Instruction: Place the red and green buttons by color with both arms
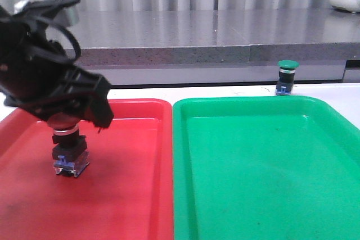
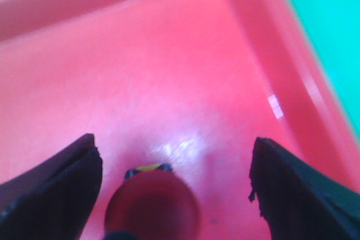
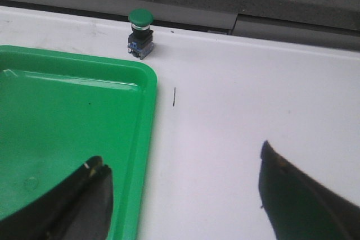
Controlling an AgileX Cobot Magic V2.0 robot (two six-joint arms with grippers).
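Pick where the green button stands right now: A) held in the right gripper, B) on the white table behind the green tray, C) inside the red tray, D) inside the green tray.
B: the green button stands upright on the white table, just beyond the far rim of the green tray, untouched.

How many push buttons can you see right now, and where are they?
2. The red button stands in the red tray, under the left tool, whose fingers are apart. The green button stands on the white table, behind the green tray.
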